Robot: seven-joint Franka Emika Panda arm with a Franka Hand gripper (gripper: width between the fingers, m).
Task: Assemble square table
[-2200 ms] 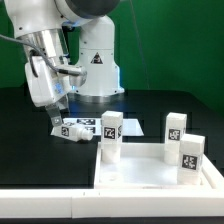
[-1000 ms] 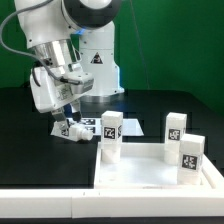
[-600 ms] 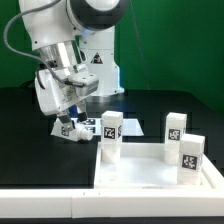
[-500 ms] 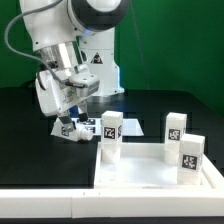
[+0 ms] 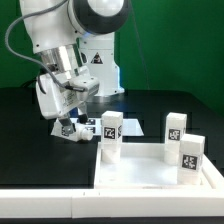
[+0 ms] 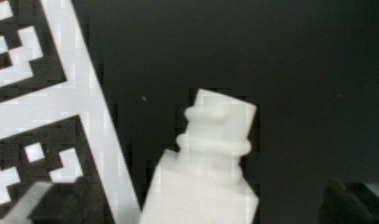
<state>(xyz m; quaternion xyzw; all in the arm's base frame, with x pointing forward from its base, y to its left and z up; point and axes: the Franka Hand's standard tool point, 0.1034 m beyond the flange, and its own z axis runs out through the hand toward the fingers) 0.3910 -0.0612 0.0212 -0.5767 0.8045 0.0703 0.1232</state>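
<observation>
The white square table top (image 5: 130, 172) lies in the foreground with its raised rim up. Three white tagged legs stand upright on it: one near the exterior view's left (image 5: 110, 135), two at the right (image 5: 175, 127) (image 5: 192, 155). A fourth white leg (image 6: 207, 160) lies on the black table; its stepped end shows in the wrist view. It is also visible in the exterior view. My gripper (image 5: 66, 118) (image 6: 204, 205) is low over this leg and open. Its dark fingertips (image 6: 53, 200) stand on either side of the leg without touching it.
The marker board (image 6: 35, 120) lies flat right beside the lying leg, and in the exterior view (image 5: 80, 128) it sits just under the gripper. The robot base (image 5: 98, 65) stands behind. A green wall closes the back of the black table.
The arm has come down and moved to the exterior view's right, bringing the gripper from above the table to just over the lying leg. The top and three upright legs have not moved.
</observation>
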